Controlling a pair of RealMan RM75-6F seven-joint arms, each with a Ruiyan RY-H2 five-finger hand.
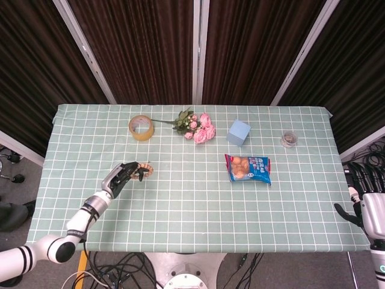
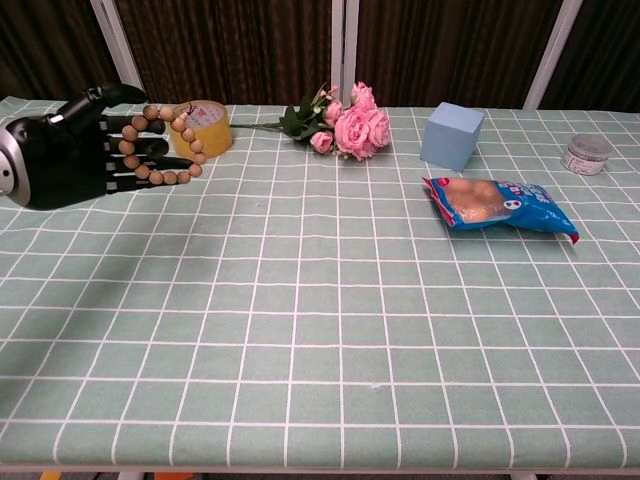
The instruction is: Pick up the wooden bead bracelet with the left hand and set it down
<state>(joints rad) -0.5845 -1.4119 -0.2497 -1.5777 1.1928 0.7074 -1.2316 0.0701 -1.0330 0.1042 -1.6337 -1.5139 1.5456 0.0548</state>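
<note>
From the head camera: left hand (image 1: 122, 176) out over the left half of the table (image 1: 180, 229), fingers hooked through the bracelet (image 1: 145, 169) and holding it just beyond the fingertips. Well in from the left edge and the near edge, with a wide stretch of bare checked cloth toward the middle and the front. Roll of tape (image 1: 141, 127) near the far edge, well beyond the hand. Bunch of pink flowers (image 1: 197, 127) beside it toward the middle, then a blue block (image 1: 239, 132), with a small round tin (image 1: 289, 140) close to the right edge. Snack bag (image 1: 248, 168) flat on the right half, apart from everything else. Right hand (image 1: 364, 205) off the table past the right edge, low beside the corner, fingers spread apart and holding nothing.

From the chest camera: left hand (image 2: 70, 152) at the far left of the frame, partly cut by the frame edge, dark fingers stretched sideways with the bracelet (image 2: 160, 145) looped over them. The beads do not touch the cloth. Tape (image 2: 203, 127) just behind the beads, near the far edge. Flowers (image 2: 345, 122), block (image 2: 453, 136) and tin (image 2: 587, 154) strung along the back, snack bag (image 2: 499, 204) in front of the block. Whole near half of the table (image 2: 330, 380) open cloth right up to the front edge.
</note>
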